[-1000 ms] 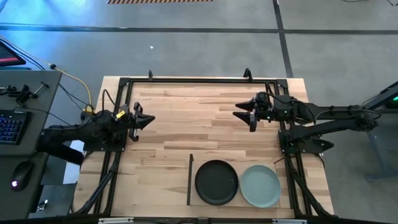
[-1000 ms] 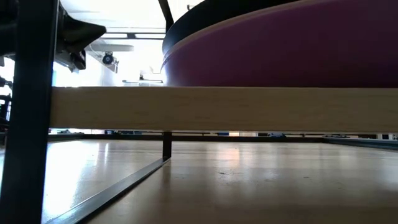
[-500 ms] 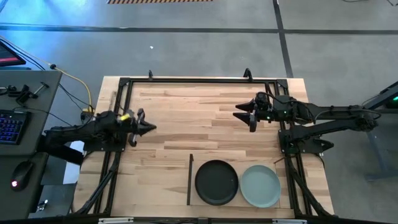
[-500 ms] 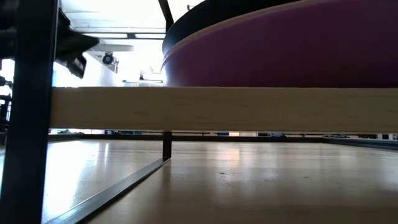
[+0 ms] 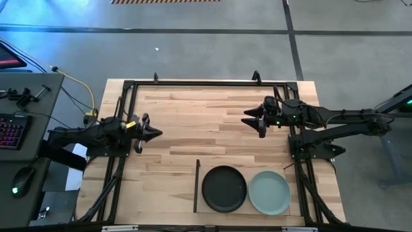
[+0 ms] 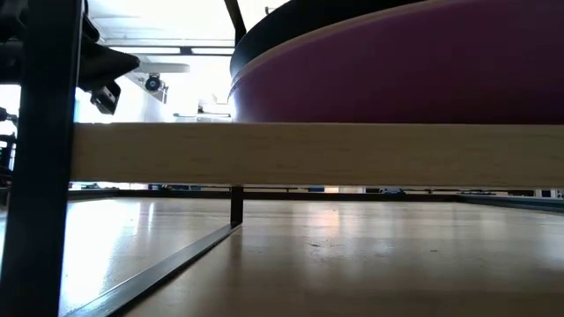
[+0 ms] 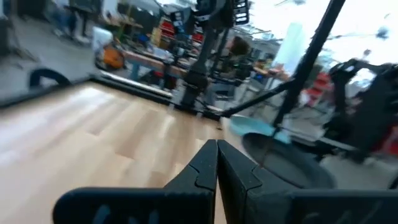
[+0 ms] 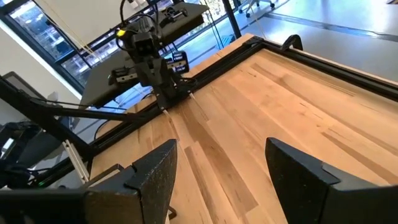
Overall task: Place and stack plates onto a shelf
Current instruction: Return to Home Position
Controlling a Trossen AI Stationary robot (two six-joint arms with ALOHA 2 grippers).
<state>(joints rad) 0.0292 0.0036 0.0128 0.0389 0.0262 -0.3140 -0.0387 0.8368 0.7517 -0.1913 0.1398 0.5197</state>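
Observation:
A black plate (image 5: 224,188) and a pale blue-green plate (image 5: 269,192) lie side by side on the shelf (image 5: 246,167), a pale panel with a dark edge strip (image 5: 196,185) near the table's near edge. In the low view a purple plate (image 6: 397,79) rests on the shelf's edge (image 6: 308,154), with black above it and a thin pale rim (image 6: 264,55) between; whether that rim is the pink plate I cannot tell. My left gripper (image 5: 158,133) (image 7: 216,155) hovers shut over the table's left middle. My right gripper (image 5: 248,120) (image 8: 217,168) hovers open, far of the plates.
A black frame (image 5: 193,82) runs round the butcher-block tabletop (image 5: 193,113), and its near post (image 6: 40,158) stands close in the low view. A desk with a keyboard (image 5: 11,129) lies past the left edge. Bare wood stretches between the two grippers.
My left gripper has swung a little toward the table's near edge, staying shut. The plates and the right arm have kept still.

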